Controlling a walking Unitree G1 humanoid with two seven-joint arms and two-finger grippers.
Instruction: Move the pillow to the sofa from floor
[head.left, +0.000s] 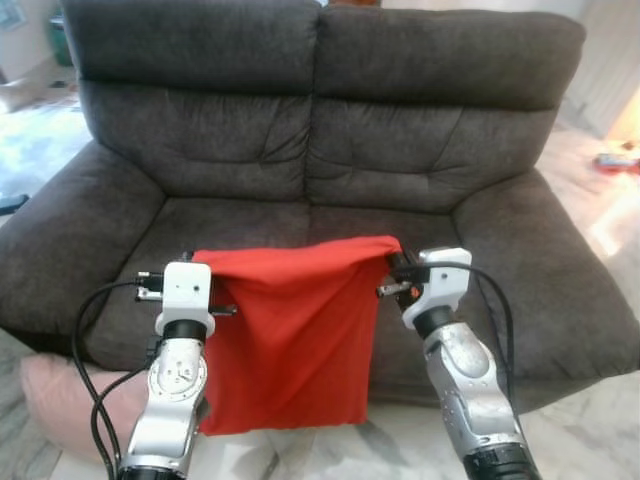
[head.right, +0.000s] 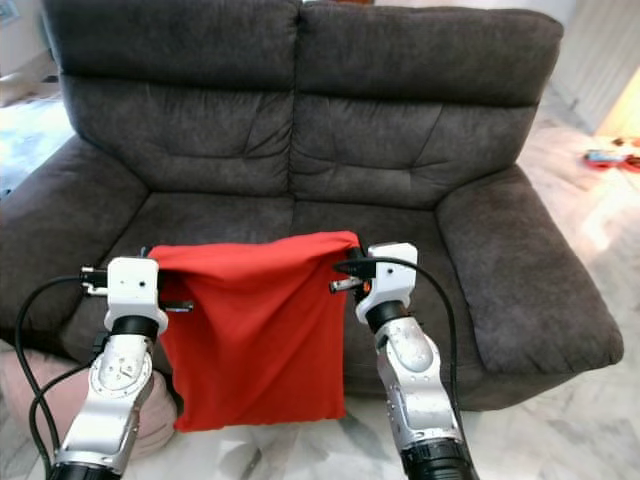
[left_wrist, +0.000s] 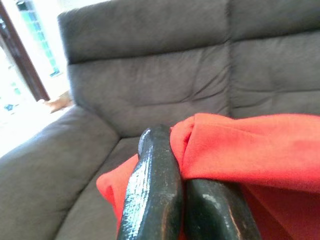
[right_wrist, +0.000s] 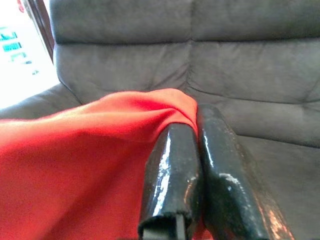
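A pale pink soft cushion (head.left: 60, 400) lies on the floor against the front base of the dark grey two-seat fabric sofa (head.left: 320, 150), below its left armrest. Next along, the left gripper (left_wrist: 182, 175) is raised in front of the sofa's left seat cushion, its two black fingers (left_wrist: 152, 185) clamped together on a bunched upper corner of a red cloth. The cloth hangs as a limp sheet between the two arms, its top edge stretched level in front of the sofa's seat, its lower edge dangling before the sofa's front panel, above the pale marble-patterned floor (head.left: 590, 430). It is not resting on the sofa seat. At the cloth's other upper corner, before the sofa's right seat cushion, the right gripper (right_wrist: 197, 165) is likewise pinched tight on the red cloth, which folds over its fingertips (right_wrist: 172, 165). Beyond the sofa's right armrest, a small red object (head.left: 618, 162) lies on the floor, too blurred to identify.
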